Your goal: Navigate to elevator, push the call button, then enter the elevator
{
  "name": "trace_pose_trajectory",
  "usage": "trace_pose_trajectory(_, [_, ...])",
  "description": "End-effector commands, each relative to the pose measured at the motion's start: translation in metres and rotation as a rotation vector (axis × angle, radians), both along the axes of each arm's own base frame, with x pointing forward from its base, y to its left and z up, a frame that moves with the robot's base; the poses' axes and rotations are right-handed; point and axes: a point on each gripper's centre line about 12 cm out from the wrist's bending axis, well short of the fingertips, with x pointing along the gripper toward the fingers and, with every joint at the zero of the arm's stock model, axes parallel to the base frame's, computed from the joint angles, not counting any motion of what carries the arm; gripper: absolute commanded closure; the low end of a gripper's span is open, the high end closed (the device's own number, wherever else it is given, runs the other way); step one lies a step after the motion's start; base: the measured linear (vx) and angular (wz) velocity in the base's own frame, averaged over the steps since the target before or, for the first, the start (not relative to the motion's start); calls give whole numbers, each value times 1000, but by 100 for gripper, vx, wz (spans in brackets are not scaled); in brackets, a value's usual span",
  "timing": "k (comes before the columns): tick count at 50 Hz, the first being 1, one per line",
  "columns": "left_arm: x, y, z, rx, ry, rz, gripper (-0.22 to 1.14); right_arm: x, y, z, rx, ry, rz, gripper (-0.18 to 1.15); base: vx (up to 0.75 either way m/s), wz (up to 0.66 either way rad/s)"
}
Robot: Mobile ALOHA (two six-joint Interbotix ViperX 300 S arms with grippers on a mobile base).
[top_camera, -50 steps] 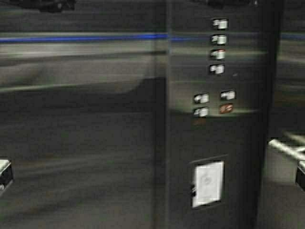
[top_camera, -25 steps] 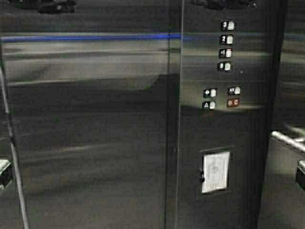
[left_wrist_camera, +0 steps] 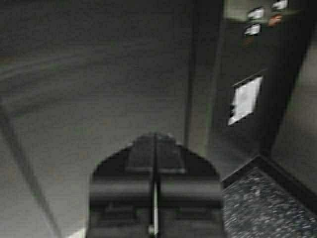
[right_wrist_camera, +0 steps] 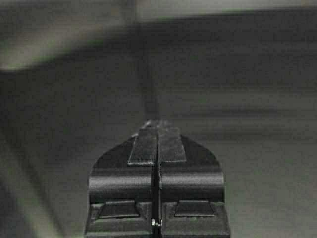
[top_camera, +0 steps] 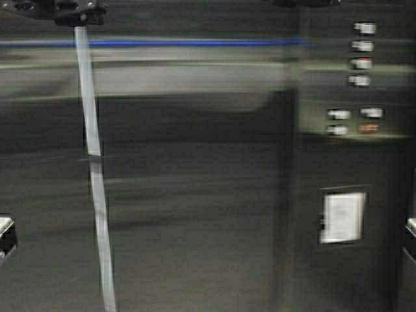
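I am inside the elevator, facing its brushed-steel wall (top_camera: 195, 195). A steel panel on the right carries small white-lit floor buttons (top_camera: 363, 53) and a white placard (top_camera: 342, 216). The same panel shows in the left wrist view (left_wrist_camera: 245, 99). A bright vertical strip (top_camera: 94, 162) runs down the steel at the left. The call button is out of view. My left gripper (left_wrist_camera: 155, 136) is shut and empty, pointing at the steel wall. My right gripper (right_wrist_camera: 157, 123) is shut and empty, also facing steel.
A blue light line (top_camera: 162, 43) is reflected across the top of the wall. Dark speckled floor (left_wrist_camera: 267, 203) meets the button panel's base. Small parts of my arms show at the left edge (top_camera: 4, 235) and the right edge (top_camera: 411, 231).
The robot has moved: the button panel and placard have shifted right in the high view, and the bright vertical strip has come in from the left edge and looks wider. Both grippers stay shut.
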Motion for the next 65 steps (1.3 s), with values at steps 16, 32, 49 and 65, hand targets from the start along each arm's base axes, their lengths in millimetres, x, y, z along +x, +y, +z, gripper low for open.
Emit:
trace_pose_trajectory(16, [14, -4, 2, -4, 8, 4, 89, -5, 0, 4, -71, 71, -26, 91, -21, 36])
trace_pose_trajectory(32, [17, 15, 8, -18, -10, 74, 89, -8, -19, 38, -289, 117, -136, 91, -19, 12])
trace_pose_trajectory(49, [-6, 31, 16, -67, -42, 132, 89, -26, -31, 60, -299, 34, -157, 91, -10, -9])
trace_pose_trajectory(65, [-6, 31, 18, -71, -46, 133, 89, -27, -30, 63, -282, 11, -150, 91, -7, -6])
